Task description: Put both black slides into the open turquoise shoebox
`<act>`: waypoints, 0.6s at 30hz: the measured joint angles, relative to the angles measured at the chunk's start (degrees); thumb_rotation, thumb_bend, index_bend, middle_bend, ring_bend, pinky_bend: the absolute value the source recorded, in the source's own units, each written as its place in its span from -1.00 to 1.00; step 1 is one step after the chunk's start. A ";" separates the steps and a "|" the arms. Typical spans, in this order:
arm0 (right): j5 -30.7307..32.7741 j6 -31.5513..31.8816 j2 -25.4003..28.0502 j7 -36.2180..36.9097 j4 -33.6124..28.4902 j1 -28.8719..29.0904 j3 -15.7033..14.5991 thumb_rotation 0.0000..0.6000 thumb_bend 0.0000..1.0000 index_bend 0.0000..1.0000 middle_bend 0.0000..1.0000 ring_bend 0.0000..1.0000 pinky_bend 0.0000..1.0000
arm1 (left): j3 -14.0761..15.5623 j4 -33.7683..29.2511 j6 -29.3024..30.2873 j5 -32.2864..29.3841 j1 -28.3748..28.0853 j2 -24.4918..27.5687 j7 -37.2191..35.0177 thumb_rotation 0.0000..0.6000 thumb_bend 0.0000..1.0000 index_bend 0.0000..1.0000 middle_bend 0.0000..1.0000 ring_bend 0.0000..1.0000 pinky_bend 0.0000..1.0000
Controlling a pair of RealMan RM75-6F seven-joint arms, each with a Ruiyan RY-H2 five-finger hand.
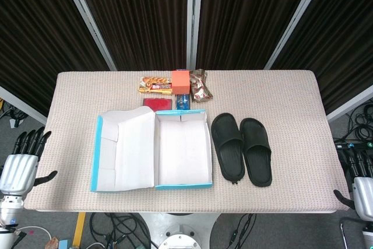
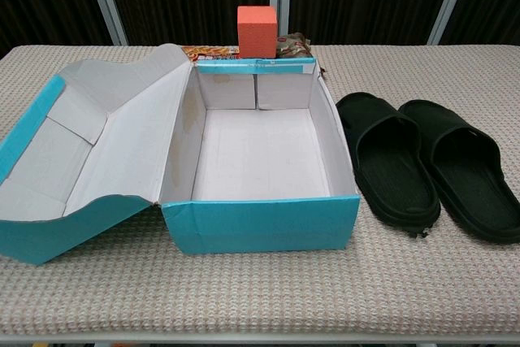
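Two hands: we see both only in the head view, low beside the table edges.
Left hand (image 1: 20, 164): fingers spread apart, holding nothing, off the left table edge.
Right hand (image 1: 360, 182): partly cut by the frame; its fingers stand open.
Turquoise cardboard shoebox (image 1: 185, 144): open, white inside, lid (image 1: 123, 150) folded out to the left.
Black rubber slides (image 1: 240, 148): side by side on the beige woven table (image 1: 280, 100), just right of the box.
Orange cube (image 1: 180, 81): behind the box, among snack packets (image 1: 154, 85).
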 measured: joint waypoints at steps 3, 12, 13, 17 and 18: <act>0.21 -0.45 0.02 -0.26 -0.31 0.30 0.12 1.00 -1.00 -1.00 -1.00 -1.00 -1.00 | 0.36 -0.05 -0.48 -0.14 -0.05 0.00 -0.24 1.00 -0.95 -0.87 -1.00 -1.00 -1.00; -0.01 -3.53 2.08 2.35 -1.39 1.77 -0.25 1.00 -0.97 -1.00 -1.00 -1.00 -1.00 | 1.02 -3.28 -0.11 0.69 0.25 1.37 -2.16 1.00 -0.96 -0.87 -1.00 -1.00 -1.00; -0.03 -3.96 2.39 2.84 -1.43 2.14 -0.19 1.00 -0.97 -1.00 -1.00 -1.00 -1.00 | 1.05 -3.76 -0.07 0.80 0.26 1.66 -2.53 1.00 -0.96 -0.87 -1.00 -1.00 -1.00; 0.41 -5.84 3.62 2.56 -2.25 3.51 0.24 1.00 -0.96 -1.00 -0.99 -1.00 -1.00 | 1.36 -4.71 0.22 1.16 0.50 2.56 -3.68 1.00 -0.95 -0.87 -0.99 -1.00 -1.00; 0.64 -6.72 4.19 2.24 -2.91 3.99 0.35 1.00 -0.96 -1.00 -0.97 -1.00 -1.00 | 1.50 -4.81 0.17 1.15 0.58 2.71 -4.03 1.00 -0.96 -0.87 -0.98 -1.00 -1.00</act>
